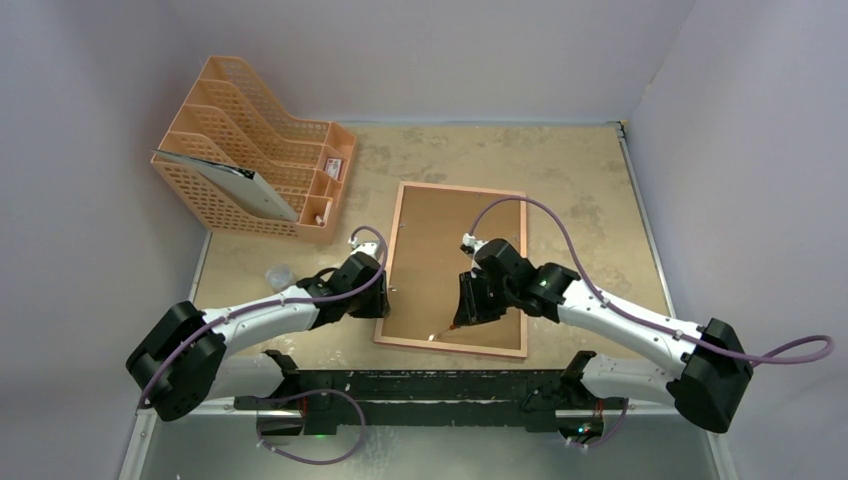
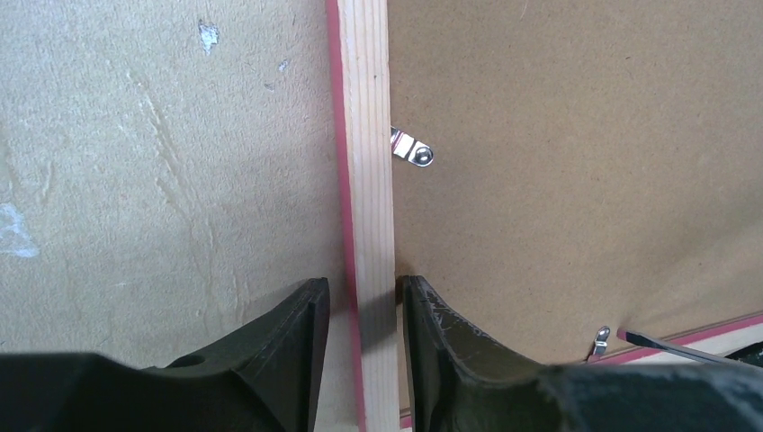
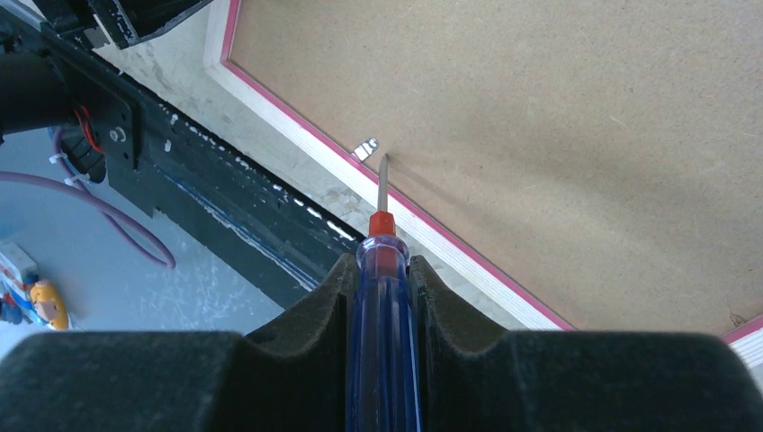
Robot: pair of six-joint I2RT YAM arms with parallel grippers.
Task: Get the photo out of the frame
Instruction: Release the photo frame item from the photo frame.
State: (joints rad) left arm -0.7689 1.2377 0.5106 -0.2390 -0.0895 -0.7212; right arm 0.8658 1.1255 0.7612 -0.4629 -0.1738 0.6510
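The frame (image 1: 394,235) lies face down on the table, its brown backing board (image 1: 440,250) up, and the photo is hidden beneath it. My left gripper (image 1: 378,295) is open and straddles the frame's left rail (image 2: 367,135): one finger stands clear on the table side, the other sits at the rail's inner edge. A metal clip (image 2: 414,151) lies just ahead of it. My right gripper (image 3: 380,265) is shut on a blue-handled screwdriver (image 3: 381,297). Its tip rests beside a small clip (image 3: 366,148) on the frame's near rail (image 3: 450,243).
An orange mesh file rack (image 1: 250,150) holding a grey folder (image 1: 240,185) stands at the back left. A small clear object (image 1: 280,273) lies just behind my left arm. The black mounting bar (image 1: 420,385) runs along the near edge. Walls close in on three sides.
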